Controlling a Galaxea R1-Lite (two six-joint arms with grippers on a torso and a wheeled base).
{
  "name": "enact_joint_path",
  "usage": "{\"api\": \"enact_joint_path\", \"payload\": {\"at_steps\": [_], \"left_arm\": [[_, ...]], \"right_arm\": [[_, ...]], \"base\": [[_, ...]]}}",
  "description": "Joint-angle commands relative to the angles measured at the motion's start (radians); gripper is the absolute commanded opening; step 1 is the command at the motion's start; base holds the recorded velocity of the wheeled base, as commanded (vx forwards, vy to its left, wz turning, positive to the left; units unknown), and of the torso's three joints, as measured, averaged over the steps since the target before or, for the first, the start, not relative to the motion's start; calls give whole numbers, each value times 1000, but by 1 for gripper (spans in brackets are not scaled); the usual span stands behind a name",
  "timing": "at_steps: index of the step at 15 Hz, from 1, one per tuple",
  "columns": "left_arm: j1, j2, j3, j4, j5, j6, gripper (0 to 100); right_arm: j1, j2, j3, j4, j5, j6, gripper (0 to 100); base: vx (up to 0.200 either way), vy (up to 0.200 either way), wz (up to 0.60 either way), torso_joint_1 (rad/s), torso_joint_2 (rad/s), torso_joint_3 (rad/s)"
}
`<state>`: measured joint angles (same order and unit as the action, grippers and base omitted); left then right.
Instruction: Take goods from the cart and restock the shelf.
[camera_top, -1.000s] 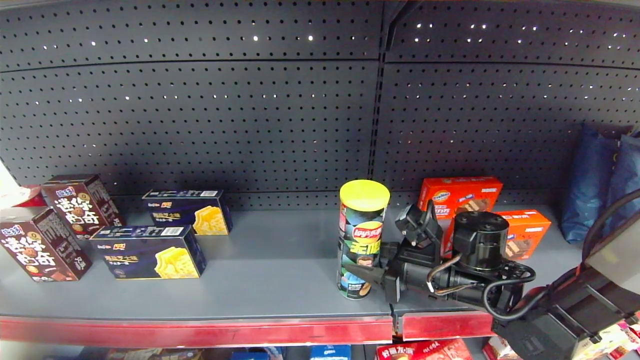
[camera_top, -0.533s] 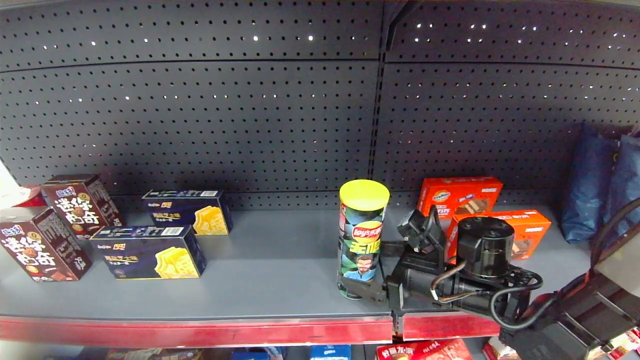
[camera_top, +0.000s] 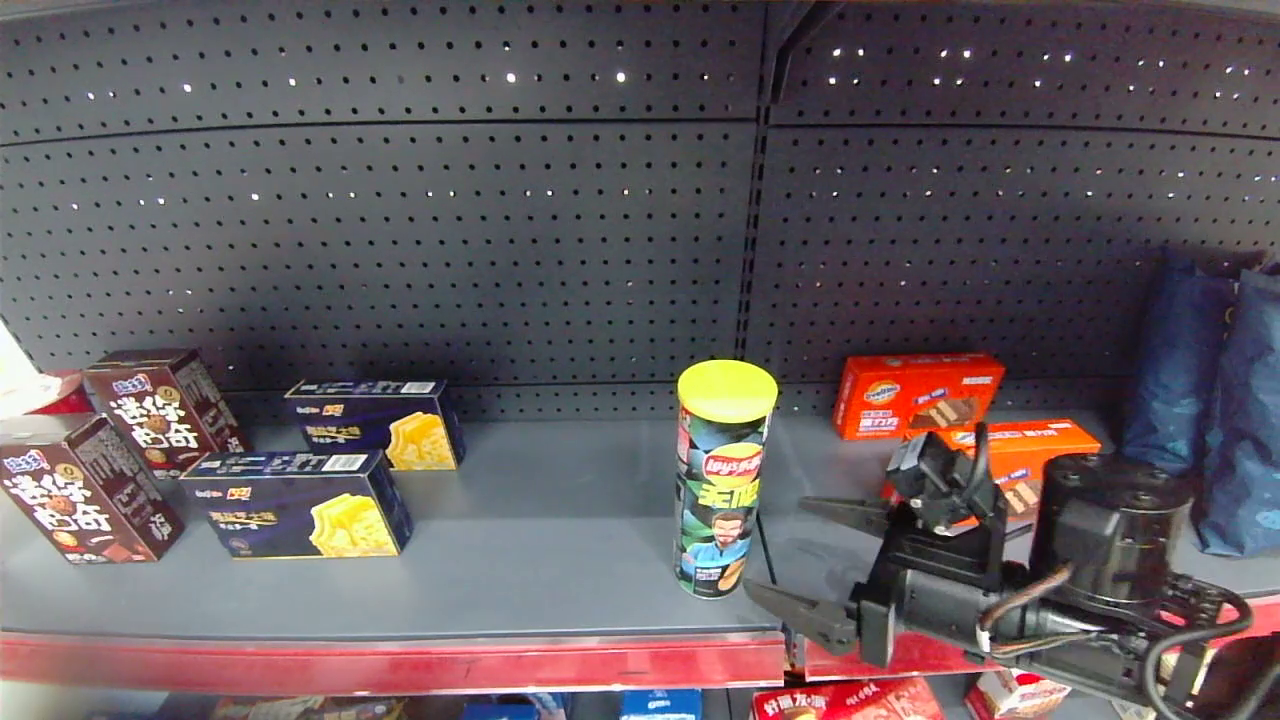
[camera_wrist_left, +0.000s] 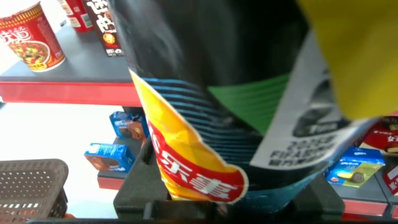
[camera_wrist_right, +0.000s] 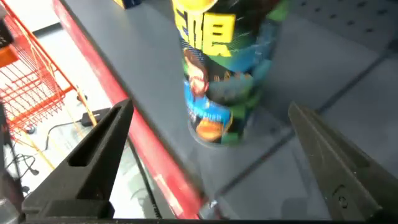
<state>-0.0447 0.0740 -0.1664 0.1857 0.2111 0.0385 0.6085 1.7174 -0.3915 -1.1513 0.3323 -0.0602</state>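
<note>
**Right gripper pulled back from the chip can, jaws spread wide**

Since a second ago, the right gripper (camera_top: 818, 562) has let go of the chip can (camera_top: 724, 478) and drawn back toward the front edge of the shelf (camera_top: 480, 570). Earlier its fingers sat against the can's lower half. Now they are apart from it, and the can has not moved.

The jaws stand wide open, holding and touching nothing. One finger points over the shelf's red front lip, and the other lies farther back, over the grey board. The can, tall with a yellow lid, stands upright on the shelf just beside the open jaws, near the middle of the shelf. Two orange boxes (camera_top: 918, 392) sit behind the gripper, and blue bags (camera_top: 1238, 400) are at the far right. Navy boxes (camera_top: 300, 512) and brown boxes (camera_top: 90, 500) stand well apart on the left.

The left gripper (camera_wrist_left: 224, 190) is closed around a second chip can (camera_wrist_left: 249, 81), held close to its camera, above a brown basket (camera_wrist_left: 31, 186) and lower shelves.
</note>
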Motion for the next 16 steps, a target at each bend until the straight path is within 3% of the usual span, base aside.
{"api": "enact_joint_path", "payload": {"at_steps": [1,4,6,8,9,11,15,16], "left_arm": [[-1,0,-5,0,-1,0,0],[-1,0,-21,-17,-9,1,0],[-1,0,-56,-52,-45,8,0],[-3,1,-110,-40,-82,15,0],[-11,13,-147,-40,-111,43,0],[-12,61,-193,-40,-205,49,0],[-12,253,-292,-57,-420,49,0],[-12,271,-295,-57,-443,49,0]], "right_arm": [[-38,-234,122,12,-42,-1,100],[-125,-455,131,211,-47,-67,100],[-124,-691,86,525,-142,-72,100],[-124,-822,105,644,-203,-70,100],[-124,-918,129,708,-288,-70,100],[-127,-1041,146,792,-365,-69,100],[-144,-1256,198,863,-375,-69,100],[-144,-1277,214,864,-374,-67,100]], "base": [[0,0,0,0,0,0],[0,0,0,0,0,0],[0,0,0,0,0,0],[0,0,0,0,0,0],[0,0,0,0,0,0],[0,0,0,0,0,0],[0,0,0,0,0,0],[0,0,0,0,0,0]]}}
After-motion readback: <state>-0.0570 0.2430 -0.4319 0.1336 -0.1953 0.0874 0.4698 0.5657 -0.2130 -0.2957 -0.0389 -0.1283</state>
